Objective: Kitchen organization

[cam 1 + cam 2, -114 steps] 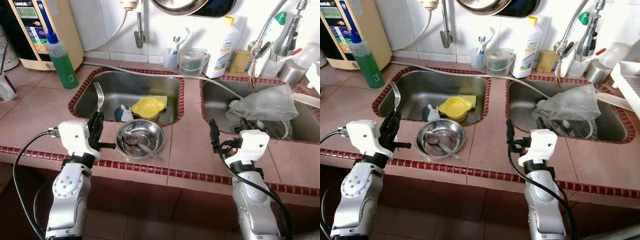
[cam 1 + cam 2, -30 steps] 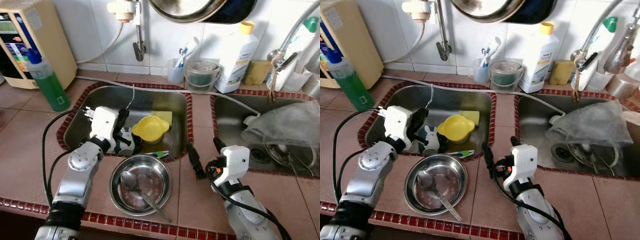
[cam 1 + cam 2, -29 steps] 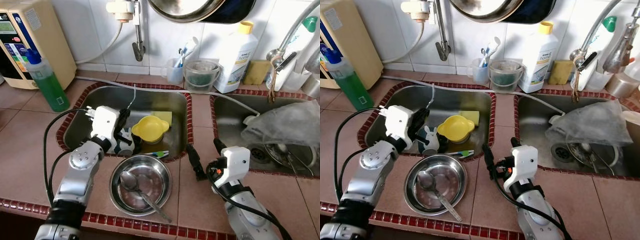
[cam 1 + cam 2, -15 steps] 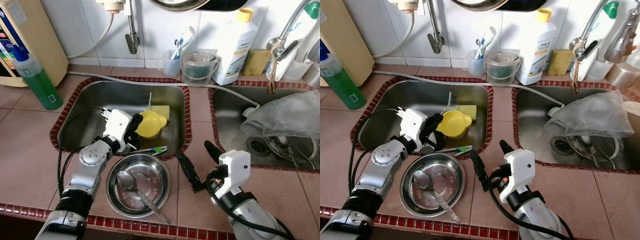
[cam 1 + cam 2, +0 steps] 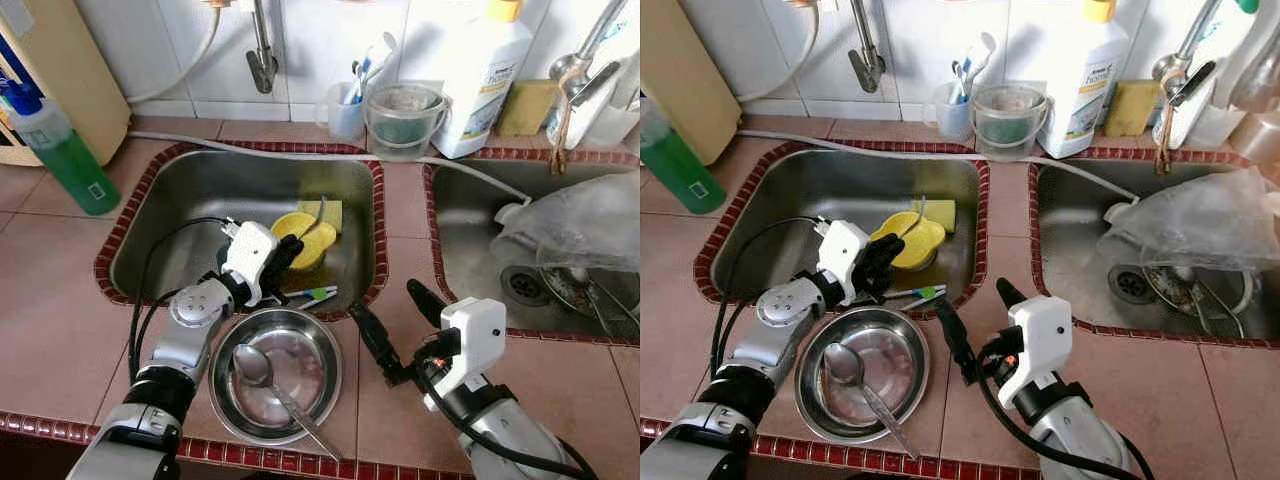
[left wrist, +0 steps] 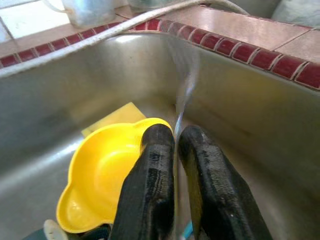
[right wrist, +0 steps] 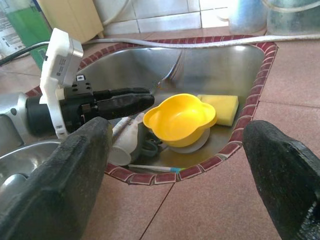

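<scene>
My left gripper (image 5: 283,250) reaches into the left sink (image 5: 190,200) and is shut on a metal fork (image 6: 182,107). The fork (image 5: 314,213) slants over a yellow bowl (image 5: 305,242) that rests on other dishes in the sink. A steel bowl (image 5: 325,345) with a spoon (image 5: 255,365) in it sits on the tiled counter just in front of the sink. My right gripper (image 5: 395,320) is open over the counter between the two sinks, with nothing in it. The right wrist view faces the yellow bowl (image 7: 180,117) and the left gripper (image 7: 120,102).
A yellow sponge (image 5: 330,212) and a toothbrush (image 5: 305,295) lie in the left sink. A plastic bag (image 5: 580,220) covers items in the right sink. A green bottle (image 5: 60,150), a white detergent bottle (image 5: 480,60), cups (image 5: 400,115) and a hose (image 5: 300,152) line the back.
The camera has leaned in closer. My left gripper has carried the fork rightward across the sink to the yellow bowl, and the fork now tilts lower.
</scene>
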